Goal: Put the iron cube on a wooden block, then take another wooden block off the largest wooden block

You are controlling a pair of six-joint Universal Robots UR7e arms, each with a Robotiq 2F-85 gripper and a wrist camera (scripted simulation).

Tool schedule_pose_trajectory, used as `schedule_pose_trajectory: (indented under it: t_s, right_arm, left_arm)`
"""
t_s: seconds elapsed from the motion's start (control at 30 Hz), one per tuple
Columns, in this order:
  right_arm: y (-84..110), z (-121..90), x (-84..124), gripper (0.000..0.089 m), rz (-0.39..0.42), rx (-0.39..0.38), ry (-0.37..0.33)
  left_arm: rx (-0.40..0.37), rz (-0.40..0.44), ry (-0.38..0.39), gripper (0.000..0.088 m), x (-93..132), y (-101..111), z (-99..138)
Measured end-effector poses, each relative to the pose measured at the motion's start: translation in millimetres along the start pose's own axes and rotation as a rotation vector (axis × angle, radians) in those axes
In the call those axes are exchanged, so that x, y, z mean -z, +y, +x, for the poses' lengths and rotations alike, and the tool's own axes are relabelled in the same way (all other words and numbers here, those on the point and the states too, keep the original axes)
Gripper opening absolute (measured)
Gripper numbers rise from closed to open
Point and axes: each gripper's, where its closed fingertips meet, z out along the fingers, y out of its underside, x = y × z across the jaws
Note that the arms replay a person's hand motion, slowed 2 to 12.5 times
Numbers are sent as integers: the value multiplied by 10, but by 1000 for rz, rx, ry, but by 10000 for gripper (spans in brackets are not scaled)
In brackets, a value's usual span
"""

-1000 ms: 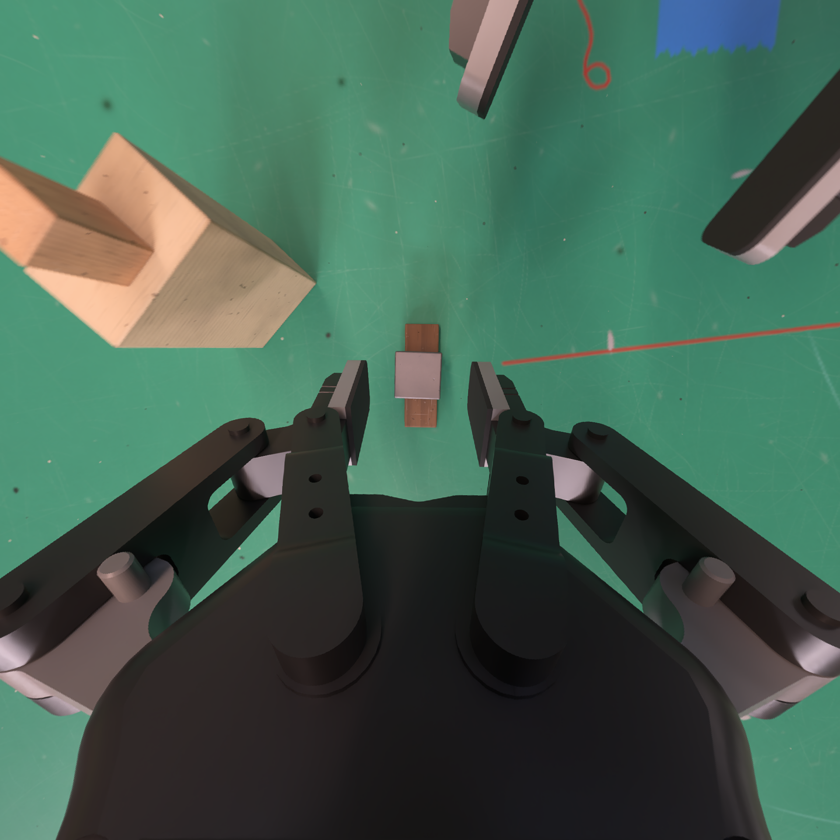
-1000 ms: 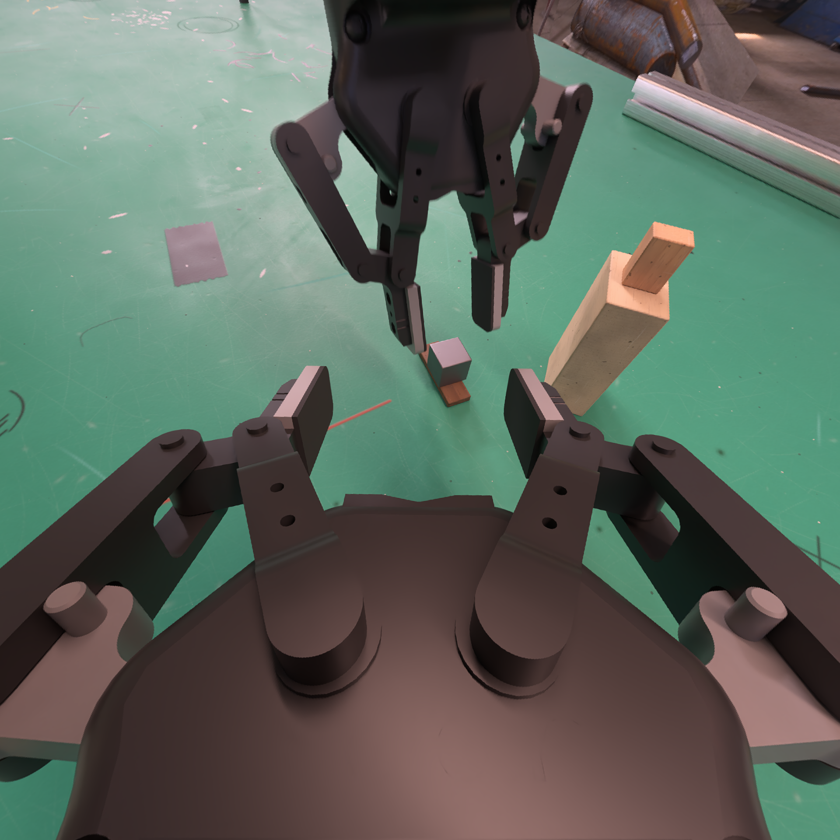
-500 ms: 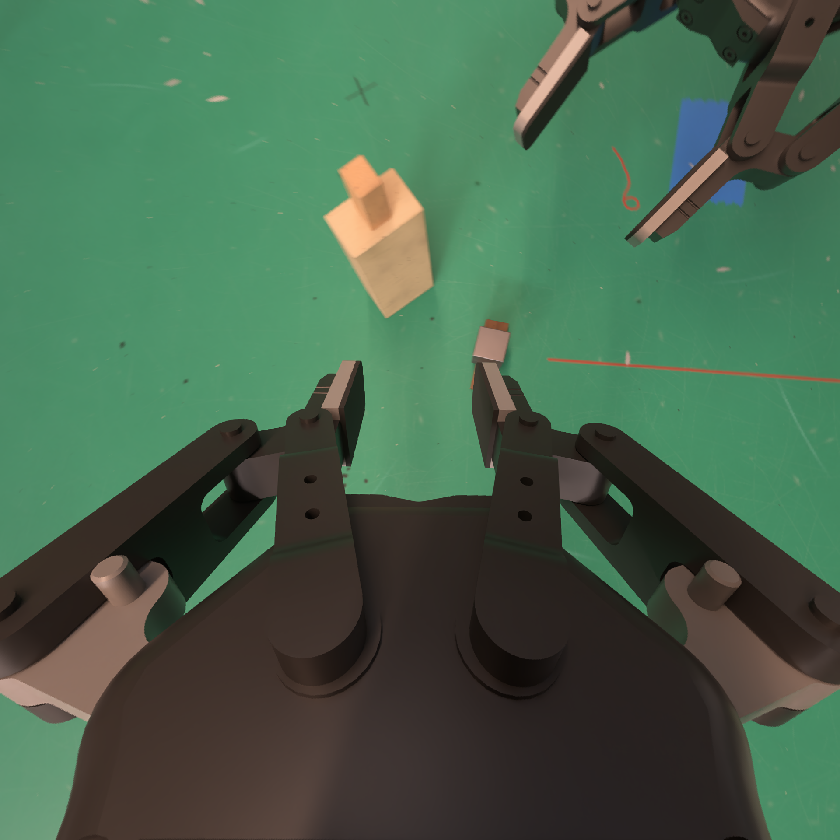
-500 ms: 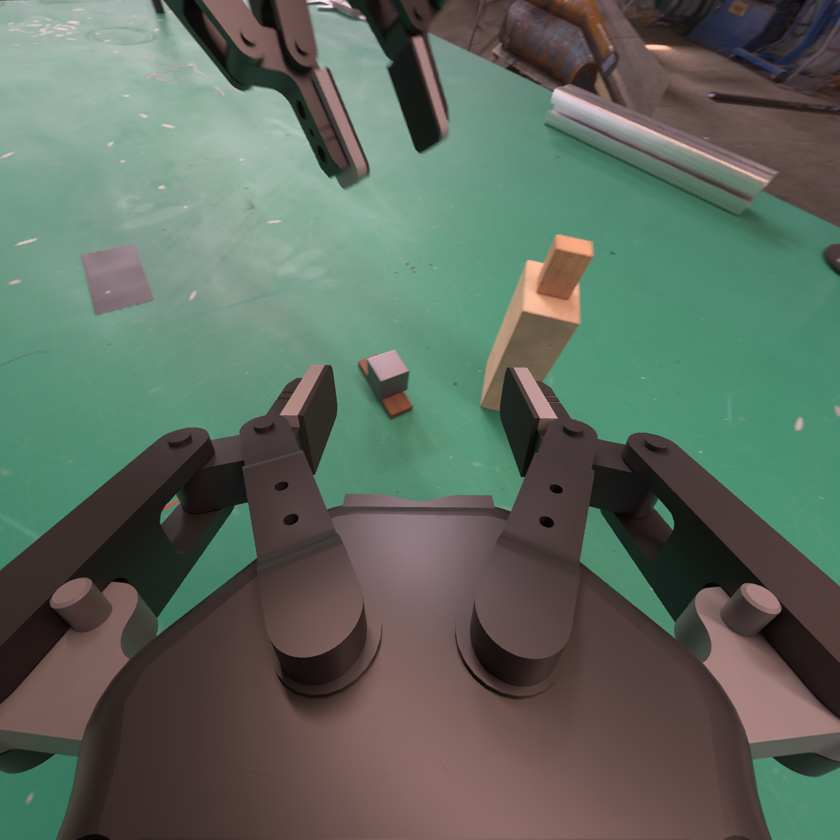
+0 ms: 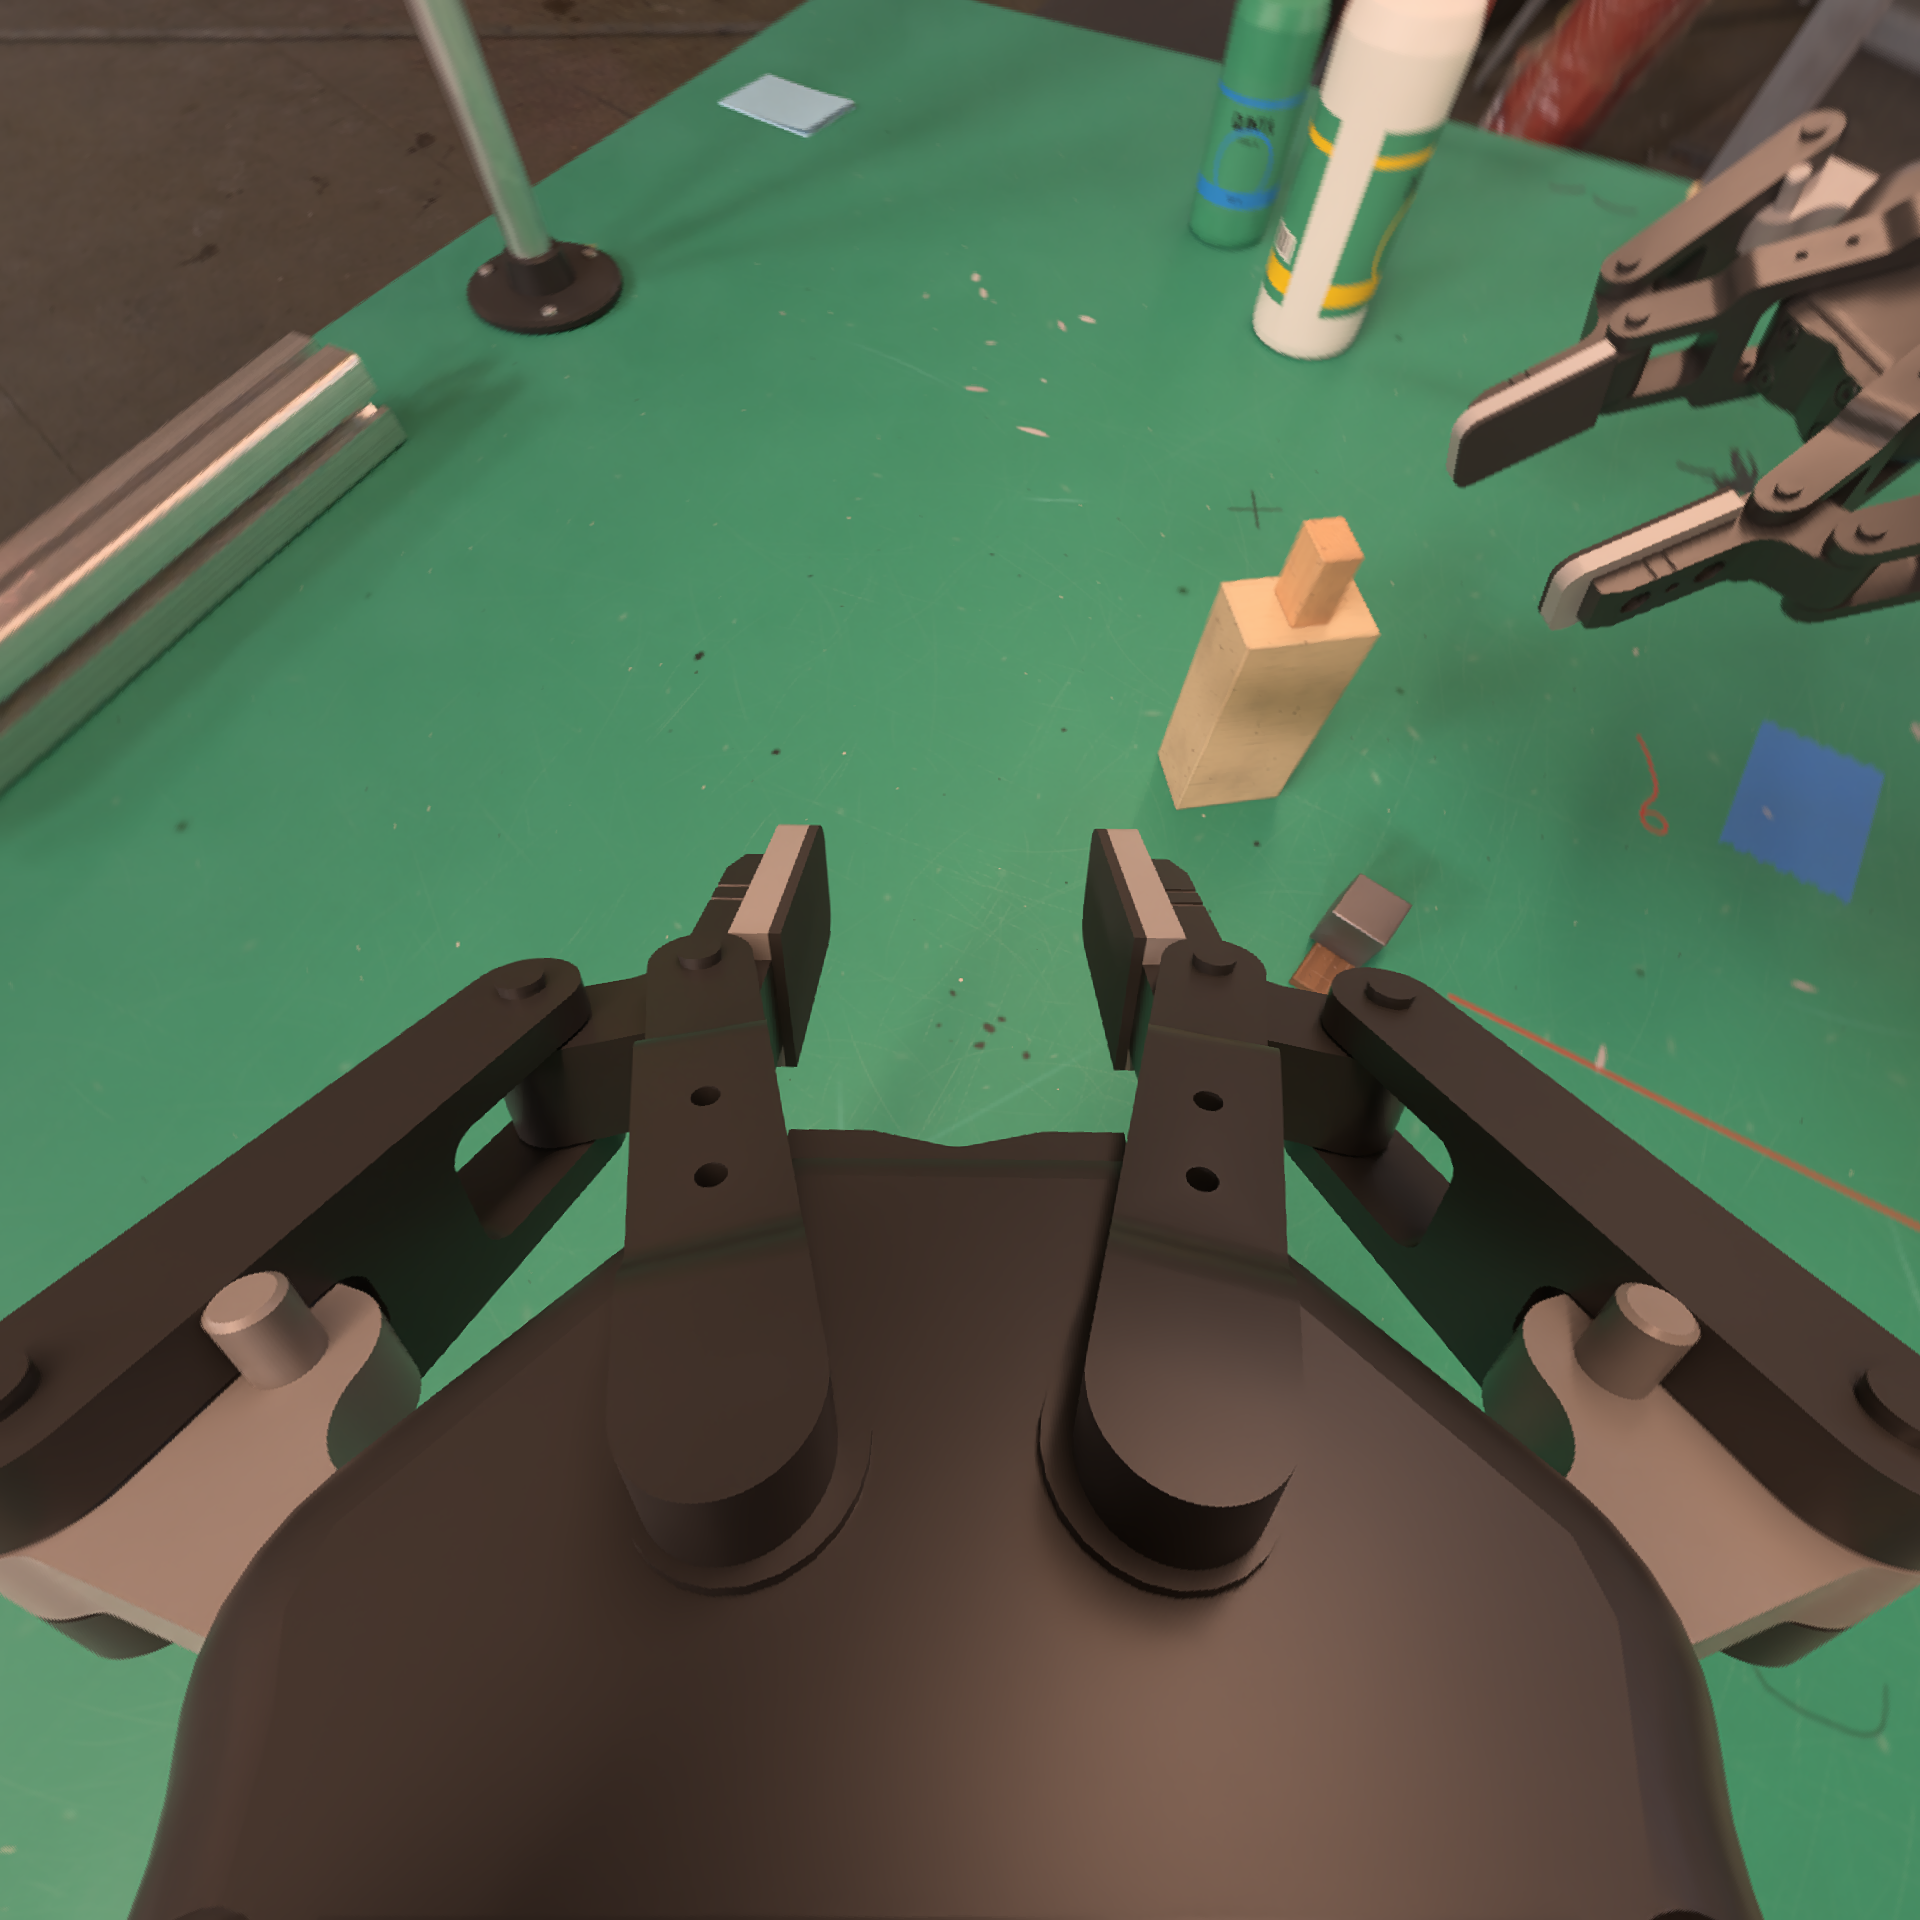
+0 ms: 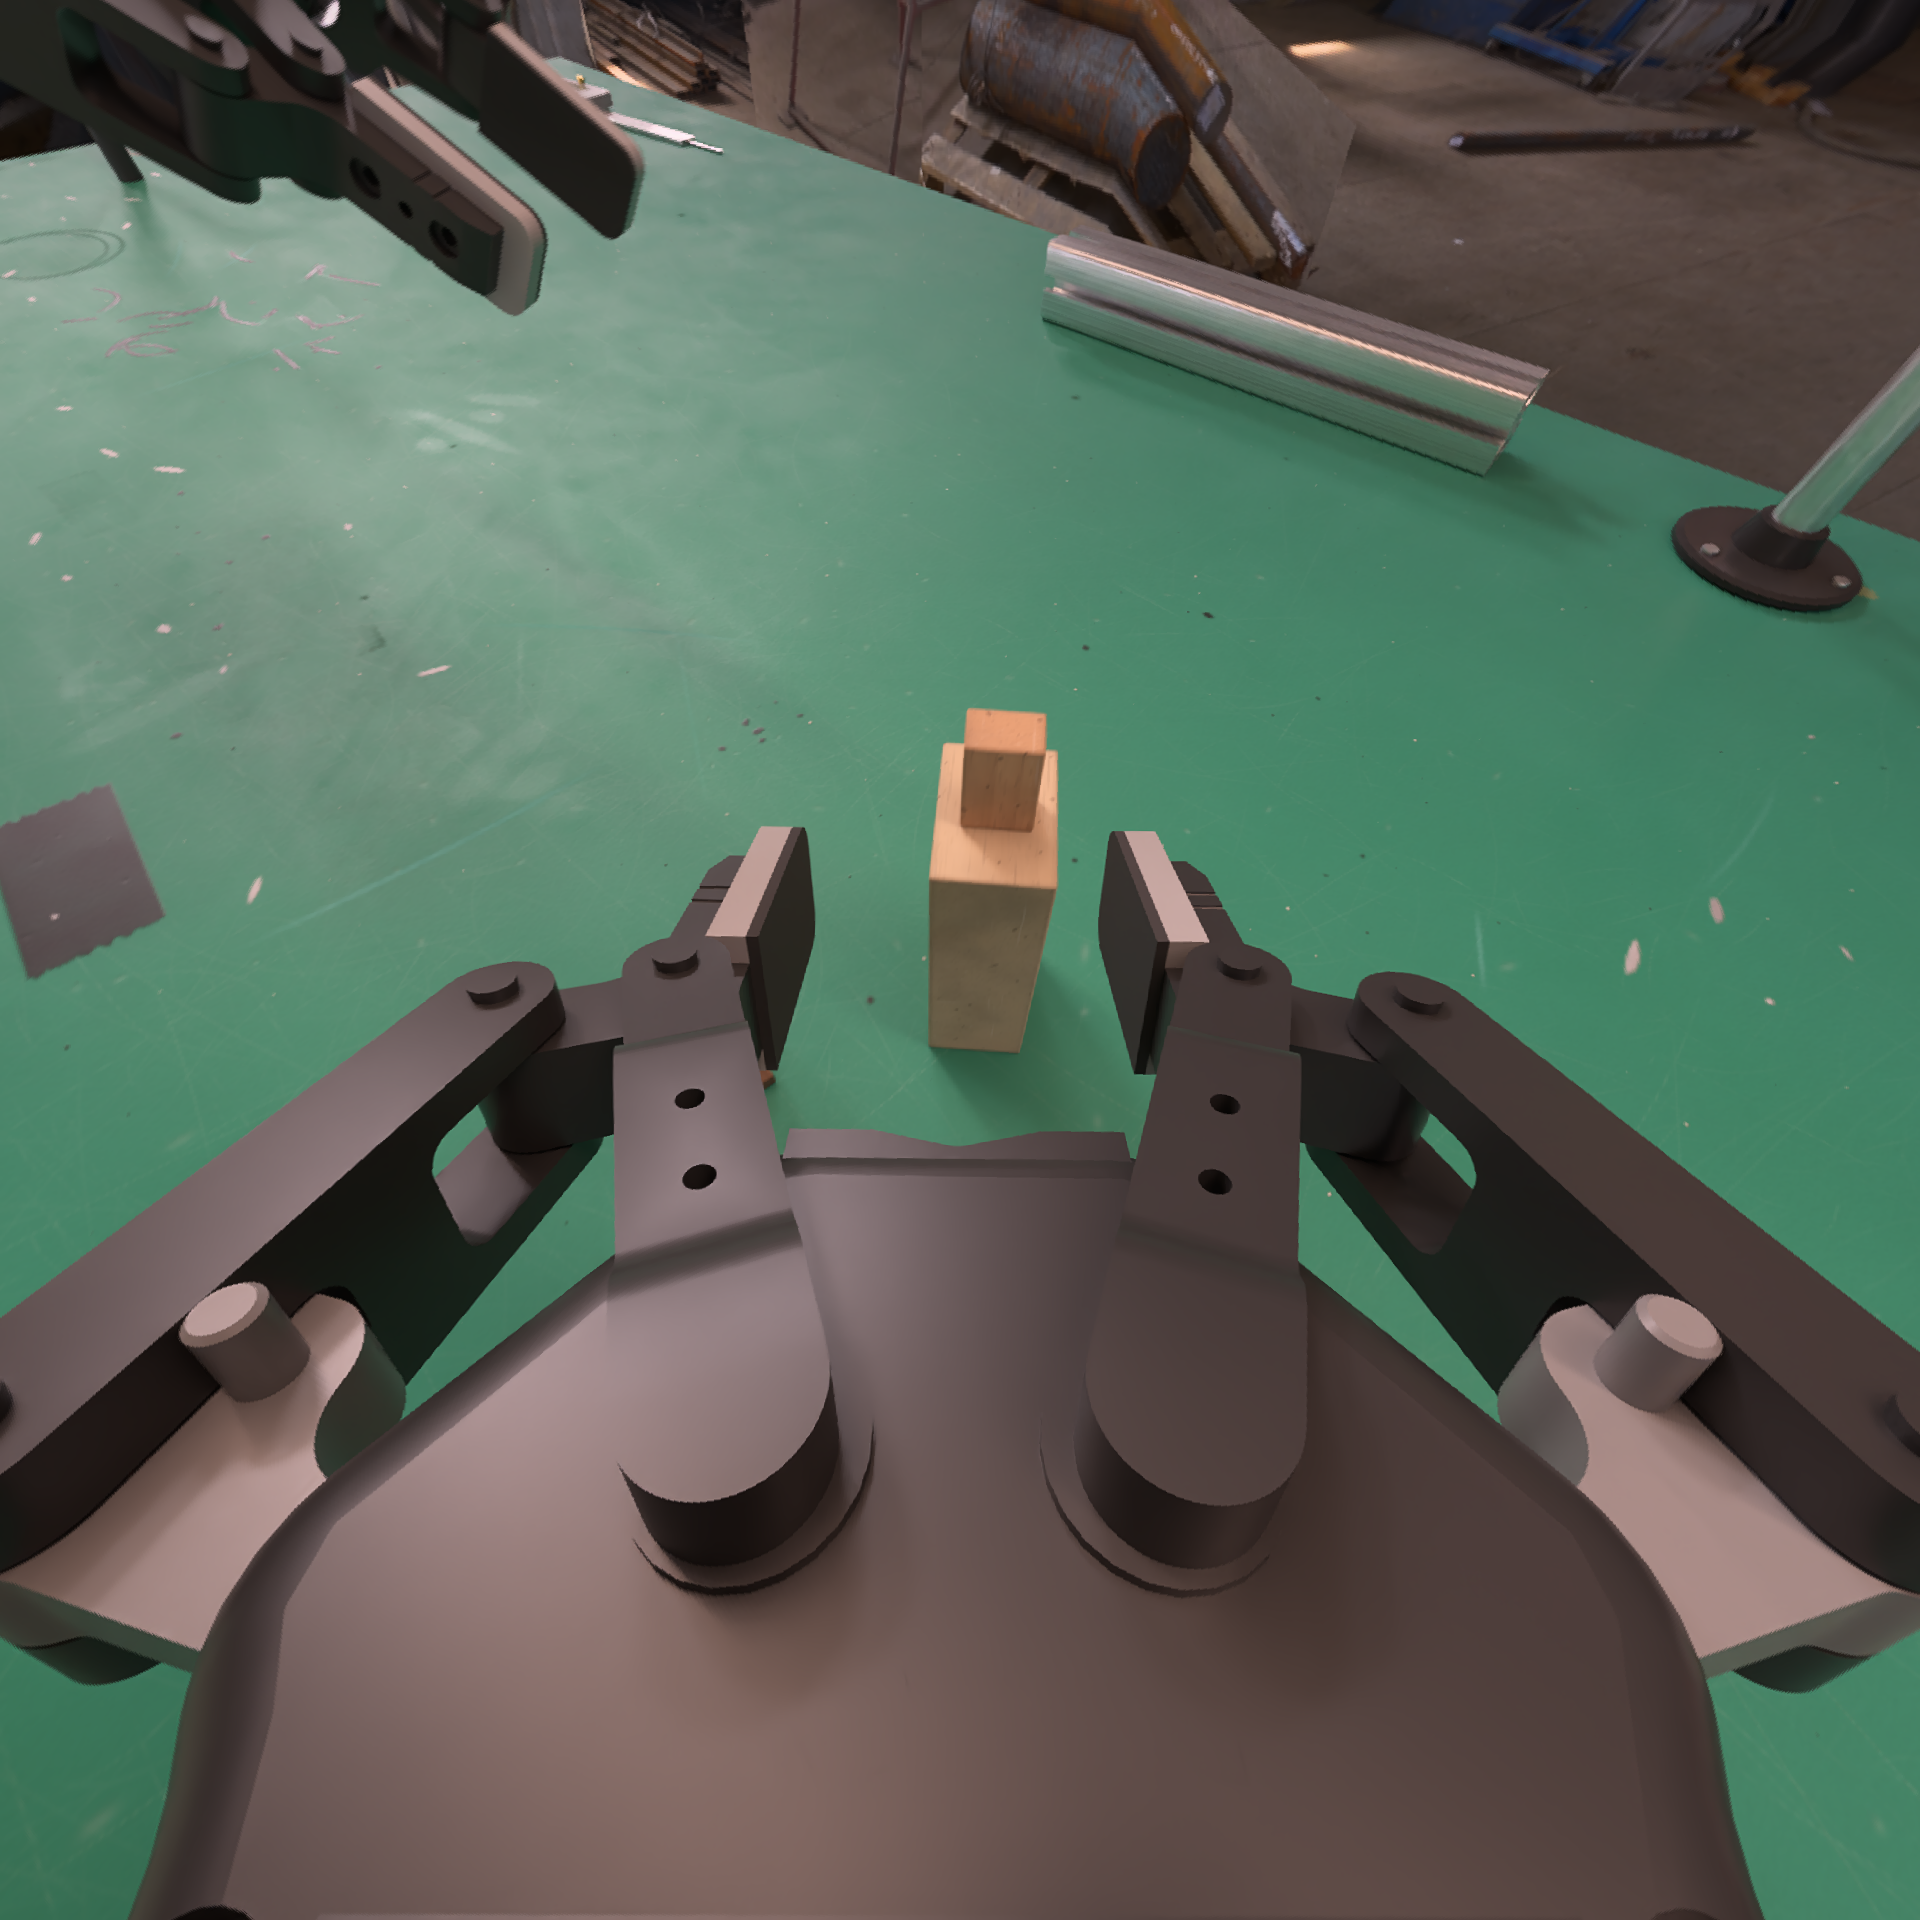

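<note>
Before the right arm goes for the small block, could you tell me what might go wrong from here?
1. The small wooden block stands upright on the tall, narrow largest block; a jaw brushing the latter could topple both.
2. The right gripper has its jaws open level with the big block, but closing now would grab nothing.
3. The iron cube sits on a thin block nearby; a falling tower might knock it.
</note>
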Motion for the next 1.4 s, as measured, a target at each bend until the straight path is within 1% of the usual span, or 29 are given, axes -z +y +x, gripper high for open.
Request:
schedule_pose_trajectory:
  t_s: [0.17,0.3,0.47,0.6,0.73,0.83,0.93,1.07,1.2,1.3,1.4]
  right_arm:
    - [-96,80,-159,457,-30,-33,3]
    - [-130,130,-293,437,-65,-73,7]
    - [-104,178,-435,415,-120,-123,13]
    - [-75,176,-500,364,-146,-143,12]
    - [-74,138,-517,256,-139,-128,11]
    - [-86,99,-508,169,-120,-100,13]
    - [-100,63,-489,164,-97,-51,22]
    - [-104,31,-446,164,-69,27,49]
    - [-119,-34,-392,164,-35,90,55]
    - [-127,-99,-341,164,-7,128,47]
    - [-121,-170,-281,164,16,164,34]
  left_arm:
    - [138,49,3,396,2,115,-118]
    - [218,67,27,359,-54,204,-143]
    - [290,82,80,313,-146,258,-94]
    - [316,80,117,292,-217,280,-23]
    - [302,61,133,270,-282,322,52]
    - [288,63,149,233,-307,331,118]
    - [281,79,161,181,-304,317,172]
    - [254,94,155,166,-272,309,221]
    - [187,114,142,157,-217,309,293]
    - [138,129,133,148,-163,329,358]
    - [95,144,141,140,-103,362,450]
